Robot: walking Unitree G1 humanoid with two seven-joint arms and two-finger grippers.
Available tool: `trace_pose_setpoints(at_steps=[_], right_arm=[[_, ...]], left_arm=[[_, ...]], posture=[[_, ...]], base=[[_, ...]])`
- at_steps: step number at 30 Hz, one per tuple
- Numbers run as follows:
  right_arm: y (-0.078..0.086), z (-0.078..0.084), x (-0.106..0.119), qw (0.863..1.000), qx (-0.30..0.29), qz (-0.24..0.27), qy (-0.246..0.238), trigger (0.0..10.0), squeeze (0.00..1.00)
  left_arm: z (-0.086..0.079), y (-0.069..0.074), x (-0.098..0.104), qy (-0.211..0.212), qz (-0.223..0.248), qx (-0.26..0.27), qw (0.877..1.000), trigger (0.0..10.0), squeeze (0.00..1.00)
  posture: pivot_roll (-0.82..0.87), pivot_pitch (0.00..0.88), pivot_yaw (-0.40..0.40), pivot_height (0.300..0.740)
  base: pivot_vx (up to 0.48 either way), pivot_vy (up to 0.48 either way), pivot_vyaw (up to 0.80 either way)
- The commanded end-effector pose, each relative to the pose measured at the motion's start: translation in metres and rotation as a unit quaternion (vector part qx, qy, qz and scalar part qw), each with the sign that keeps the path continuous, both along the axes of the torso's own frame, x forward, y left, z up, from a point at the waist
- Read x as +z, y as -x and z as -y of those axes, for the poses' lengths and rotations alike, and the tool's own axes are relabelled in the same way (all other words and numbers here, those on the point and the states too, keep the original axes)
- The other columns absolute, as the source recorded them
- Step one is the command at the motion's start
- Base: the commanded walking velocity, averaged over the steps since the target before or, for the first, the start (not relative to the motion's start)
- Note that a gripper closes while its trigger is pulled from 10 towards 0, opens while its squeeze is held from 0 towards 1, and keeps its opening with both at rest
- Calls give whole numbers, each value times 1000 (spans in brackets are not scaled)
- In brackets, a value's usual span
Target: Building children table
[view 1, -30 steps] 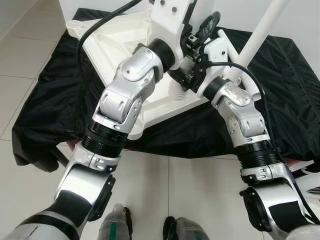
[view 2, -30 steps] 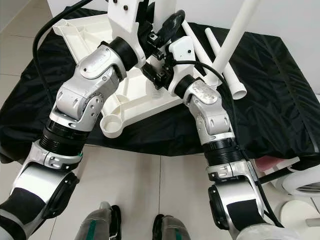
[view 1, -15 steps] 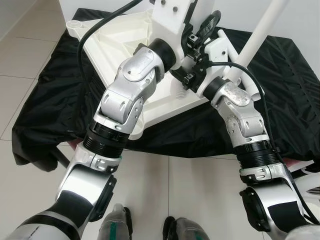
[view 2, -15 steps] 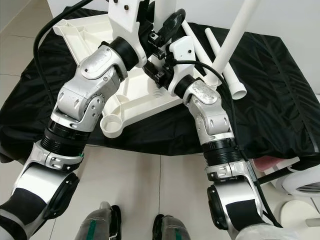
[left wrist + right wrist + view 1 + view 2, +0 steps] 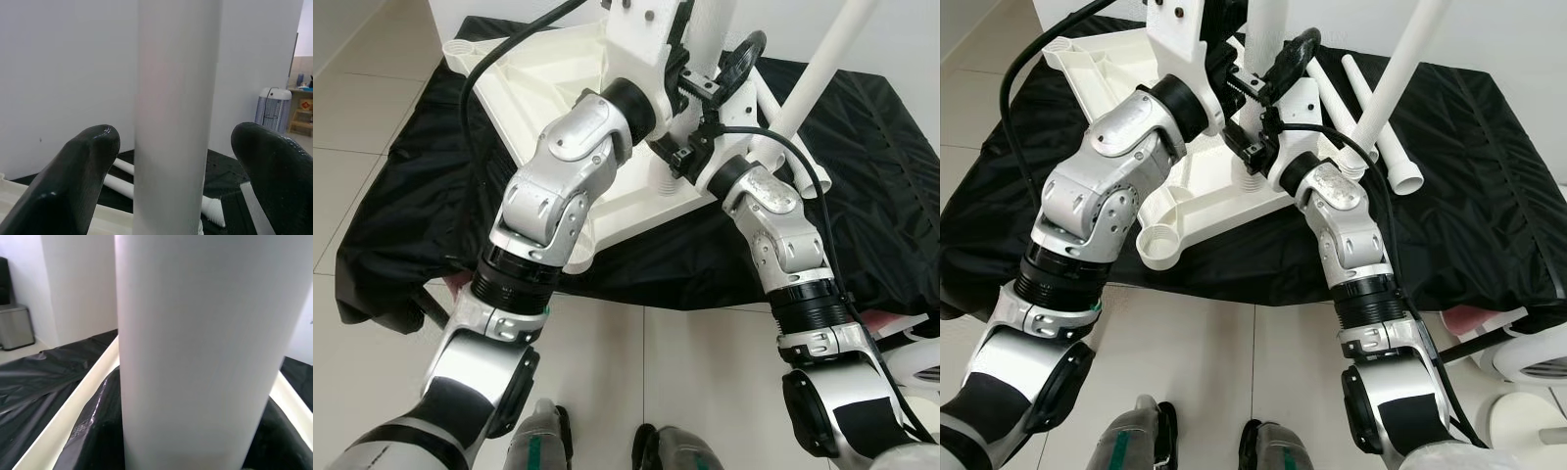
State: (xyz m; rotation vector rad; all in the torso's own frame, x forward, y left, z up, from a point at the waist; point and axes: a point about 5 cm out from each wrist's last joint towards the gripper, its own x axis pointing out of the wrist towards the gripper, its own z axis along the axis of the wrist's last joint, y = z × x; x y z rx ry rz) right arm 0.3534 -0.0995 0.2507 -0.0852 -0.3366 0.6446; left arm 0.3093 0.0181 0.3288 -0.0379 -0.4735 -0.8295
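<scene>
The white table top (image 5: pixel 548 69) lies upside down on a black cloth (image 5: pixel 411 196). A white table leg (image 5: pixel 1268 29) stands upright at its near right corner, its threaded foot (image 5: pixel 1252 184) at the table's underside. My right gripper (image 5: pixel 1278 64) is shut on this leg; in the right wrist view the leg (image 5: pixel 195 342) presses against the black fingers (image 5: pixel 93 431). My left gripper (image 5: pixel 173 161) is open around the same leg (image 5: pixel 176 98), with a gap on each side. A second leg (image 5: pixel 822 69) stands slanted at the right.
Loose white legs (image 5: pixel 1381 127) lie on the cloth beyond my right arm. An open corner socket (image 5: pixel 1160 243) faces me at the table's near edge. A white round appliance (image 5: pixel 1528 362) and a pink thing (image 5: pixel 1474 318) sit on the tiled floor at the right. A white wall is behind.
My left gripper has opened around the upright leg, its black finger swinging up and to the right. The left arm has barely shifted.
</scene>
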Motion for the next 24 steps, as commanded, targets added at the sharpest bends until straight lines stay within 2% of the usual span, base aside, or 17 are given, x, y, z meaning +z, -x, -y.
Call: trace_pose_setpoints(at_steps=[1,8,14,15,16,19,20,21,24], right_arm=[[0,5,-2,1000,-17,4,-10,10000,0],[-4,13,-4,997,-58,-2,-41,10000,0],[-4,20,-7,995,-79,-5,-57,10000,0],[-3,23,-9,994,-86,-10,-64,10000,0],[-3,23,-9,994,-86,-10,-64,10000,0],[2,29,-15,991,-98,-20,-93,10000,0],[2,29,-15,991,-98,-20,-93,10000,0],[7,28,-17,988,-99,-25,-116,10000,0],[8,28,-17,987,-99,-26,-125,10000,0]], left_arm=[[4,8,1,-21,13,-49,999,10000,1000],[-10,13,-1,-17,5,-41,999,10000,1000],[-25,9,-3,9,-16,-13,1000,10000,1000],[-33,5,-6,22,-29,9,999,10000,0],[-33,5,-6,22,-29,9,999,10000,0],[-58,-6,-20,44,-59,99,992,10000,0],[-58,-6,-20,44,-59,99,992,10000,0],[-71,-12,-34,62,-96,150,982,10000,0],[-75,-14,-38,68,-108,168,977,10000,0]], posture=[[92,109,-77,740],[97,109,-77,740],[100,100,-78,740],[103,95,-82,740],[103,95,-82,740],[112,85,-98,740],[112,85,-98,740],[117,76,-111,740],[118,75,-112,740]], base=[[0,0,0],[0,0,0],[0,0,0],[0,0,0],[0,0,0],[0,0,0],[0,0,0],[0,0,0],[0,0,0]])
